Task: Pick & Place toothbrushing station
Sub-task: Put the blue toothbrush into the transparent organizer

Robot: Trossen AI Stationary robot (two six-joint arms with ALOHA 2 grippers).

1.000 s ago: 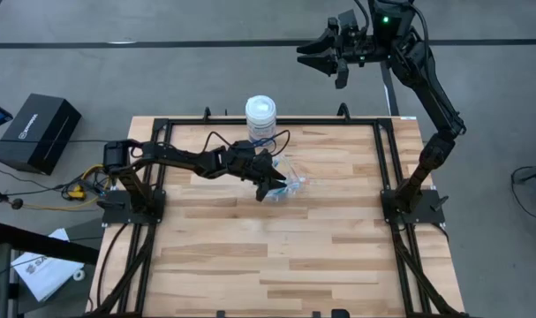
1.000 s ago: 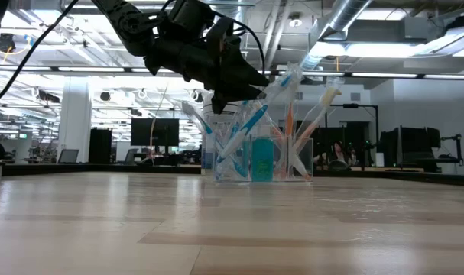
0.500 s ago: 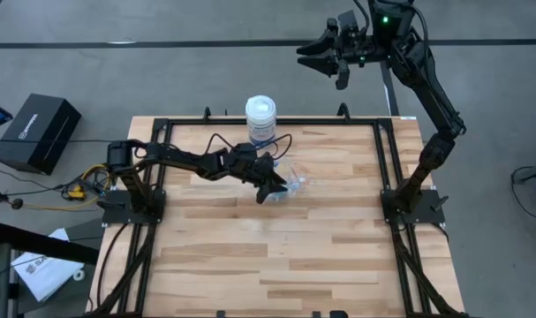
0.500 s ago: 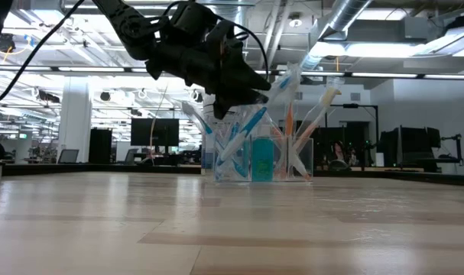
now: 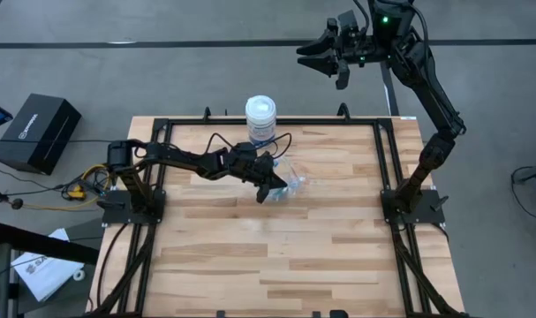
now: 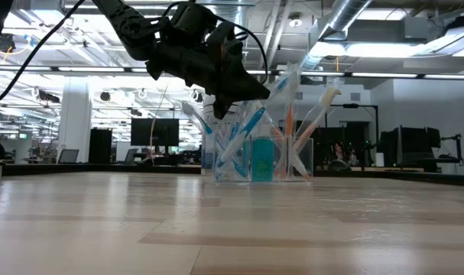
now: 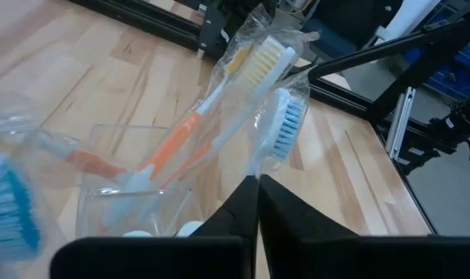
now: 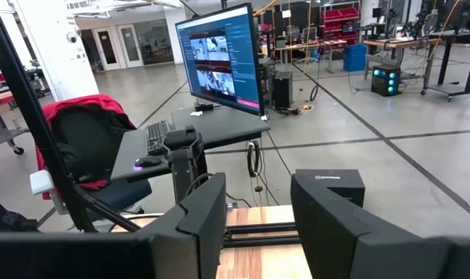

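Observation:
The see-through holder (image 5: 291, 183) stands on its base on the table, just right of the table's middle toward the far edge. Several wrapped toothbrushes lean out of it (image 6: 251, 126), and small white cylinders show at its bottom (image 7: 190, 229). My left gripper (image 5: 269, 188) is right over the holder's left side and also shows in the low view (image 6: 251, 93). It is shut on a blue-bristled toothbrush (image 7: 285, 124). My right gripper (image 5: 325, 55) is open and empty, raised beyond the table's far edge. My left gripper pinches the blue-bristled toothbrush's wrapped handle (image 7: 254, 172) between its two fingertips (image 7: 238, 203). The fingers come slanting down from the table's left. The brush head stands up beyond the fingertips. The handle's lower part is hidden behind the fingers.
A white jar with a blue label (image 5: 260, 119) stands at the table's far edge, just behind the holder. An orange-handled toothbrush (image 7: 184, 143) leans in the holder. The black frame rails (image 5: 380, 159) run along the table's sides. Bare wood lies toward the near edge (image 5: 276, 256).

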